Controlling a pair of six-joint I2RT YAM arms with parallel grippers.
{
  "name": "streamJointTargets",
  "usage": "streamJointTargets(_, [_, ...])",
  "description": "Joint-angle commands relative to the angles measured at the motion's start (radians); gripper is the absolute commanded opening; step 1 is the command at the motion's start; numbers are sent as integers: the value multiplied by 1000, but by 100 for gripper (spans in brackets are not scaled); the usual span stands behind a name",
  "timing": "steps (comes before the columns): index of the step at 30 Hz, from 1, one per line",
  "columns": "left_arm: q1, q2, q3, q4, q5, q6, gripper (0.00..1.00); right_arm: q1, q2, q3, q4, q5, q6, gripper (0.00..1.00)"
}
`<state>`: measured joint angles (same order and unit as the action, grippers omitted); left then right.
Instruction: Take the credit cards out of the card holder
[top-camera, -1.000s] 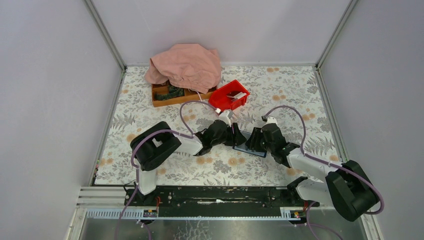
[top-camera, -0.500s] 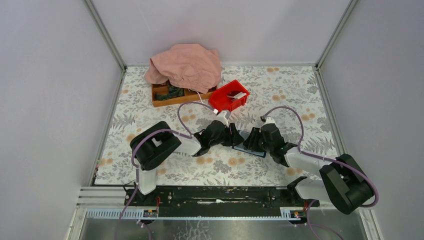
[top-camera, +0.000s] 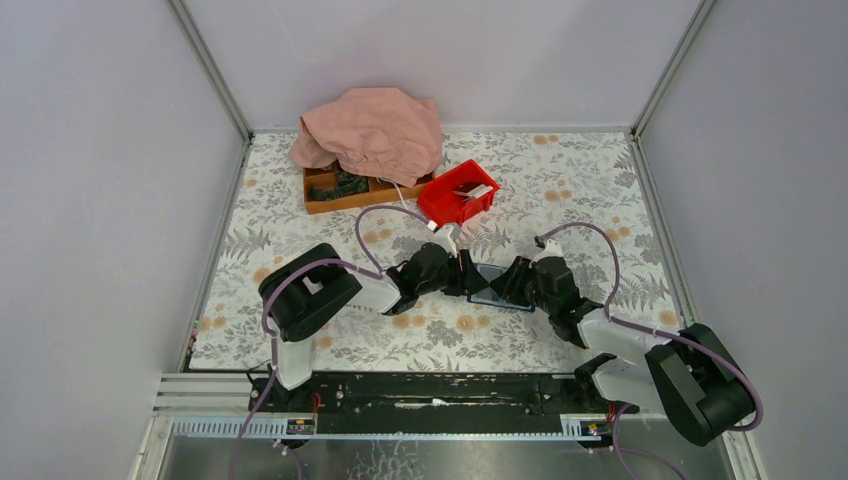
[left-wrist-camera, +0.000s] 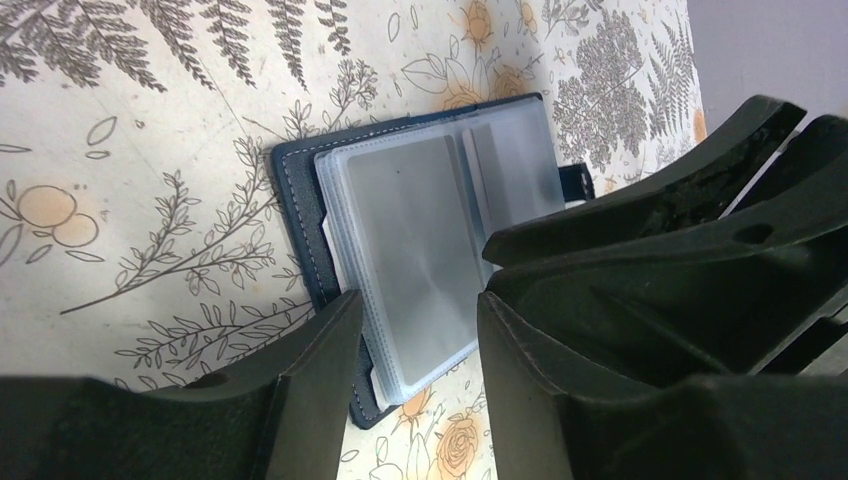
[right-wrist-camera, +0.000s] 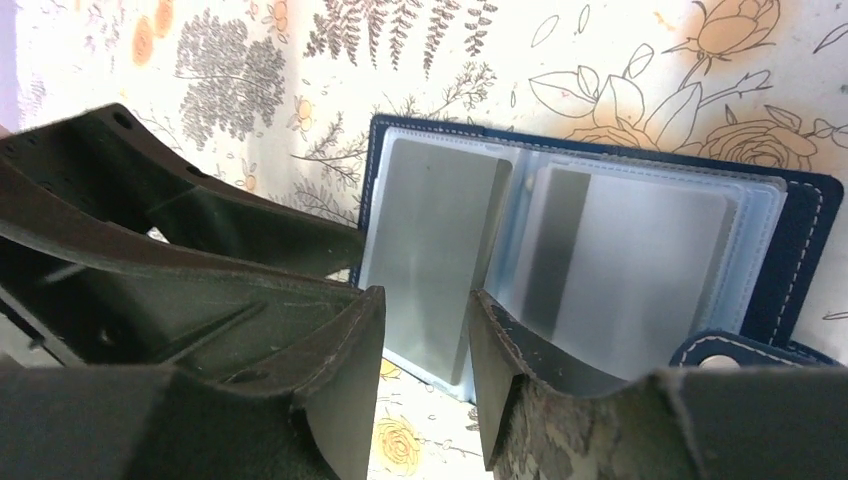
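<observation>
Now my left gripper and right gripper hang open over the card holder, spread flat mid-table between them, so I can pinch the credit cards from its clear pockets.

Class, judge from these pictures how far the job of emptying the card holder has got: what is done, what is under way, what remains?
Done: the card holder lies unfolded on the table, with its clear sleeves showing. Under way: the left gripper and the right gripper hang over it from opposite sides, jaws apart, gripping nothing. Left: pulling out the cards, which sit in their sleeves.
</observation>
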<state>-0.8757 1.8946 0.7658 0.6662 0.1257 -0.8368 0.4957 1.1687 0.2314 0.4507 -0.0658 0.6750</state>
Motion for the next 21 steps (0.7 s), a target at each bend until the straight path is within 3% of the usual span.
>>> streamJointTargets(1, [-13, -13, -23, 12, 39, -2, 54, -13, -41, -3, 126, -45, 29, 43])
streamJointTargets(6, [-12, -20, -25, 12, 40, 0, 54, -22, -46, -4, 131, -54, 29, 43])
streamJointTargets(21, [-13, -73, -36, -15, 9, 24, 52, -34, -111, 126, -247, 98, -119, 41])
